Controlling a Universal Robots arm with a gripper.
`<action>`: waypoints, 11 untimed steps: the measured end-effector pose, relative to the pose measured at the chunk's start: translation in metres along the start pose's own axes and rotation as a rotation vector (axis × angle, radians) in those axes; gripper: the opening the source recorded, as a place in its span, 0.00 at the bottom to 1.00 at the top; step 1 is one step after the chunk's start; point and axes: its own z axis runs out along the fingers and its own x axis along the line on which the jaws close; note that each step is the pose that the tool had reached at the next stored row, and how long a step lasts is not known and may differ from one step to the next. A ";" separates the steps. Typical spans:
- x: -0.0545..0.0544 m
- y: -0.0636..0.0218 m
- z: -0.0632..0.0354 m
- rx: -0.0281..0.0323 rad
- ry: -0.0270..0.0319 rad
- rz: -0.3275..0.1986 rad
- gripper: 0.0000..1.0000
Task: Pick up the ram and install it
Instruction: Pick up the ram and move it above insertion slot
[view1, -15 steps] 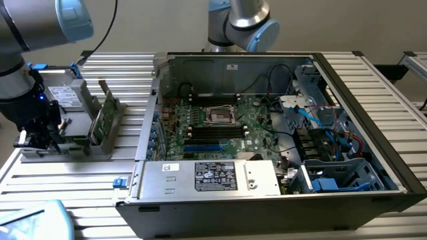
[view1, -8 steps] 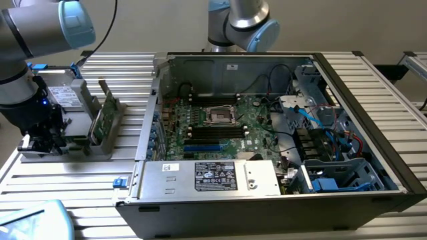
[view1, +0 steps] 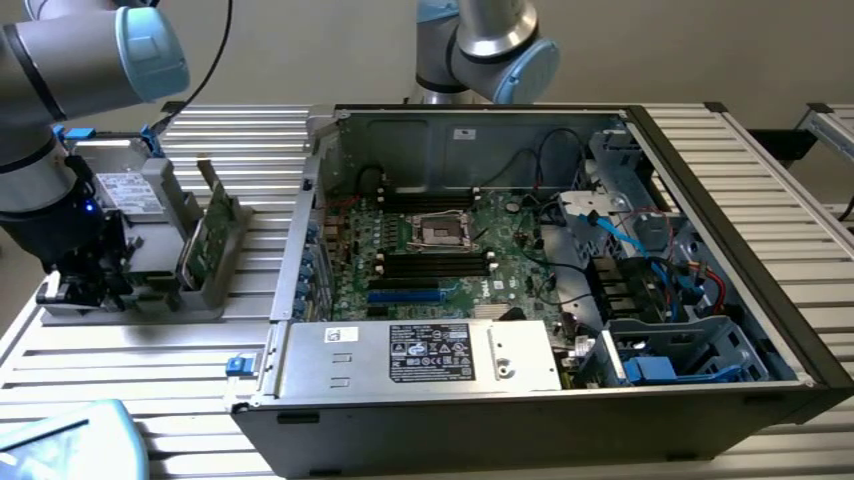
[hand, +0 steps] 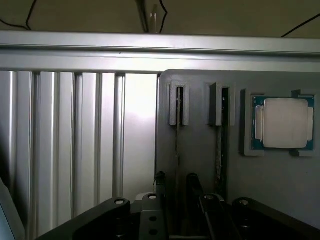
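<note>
Released claw (hand: 176, 178) at the grey plastic holder (hand: 199, 150)
Its fingers (hand: 194, 186) straddle a thin green circuit-board ram (hand: 177, 137) standing upright.

The table (view1: 747, 160) is ribbed bare metal with a dull sheen, the computer case (view1: 400, 130) plain grey sheet metal. The holder (hand: 200, 150) looks matt grey plastic; the processor (hand: 285, 122) has a smooth satin metal lid.
</note>
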 end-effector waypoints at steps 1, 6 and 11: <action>-0.001 0.0000 0.0001 -0.0001 0.0000 0.000 0.31; -0.001 -0.0004 0.0020 0.0000 0.0000 0.000 0.31; -0.001 -0.0004 0.0041 -0.0002 0.0002 0.000 0.31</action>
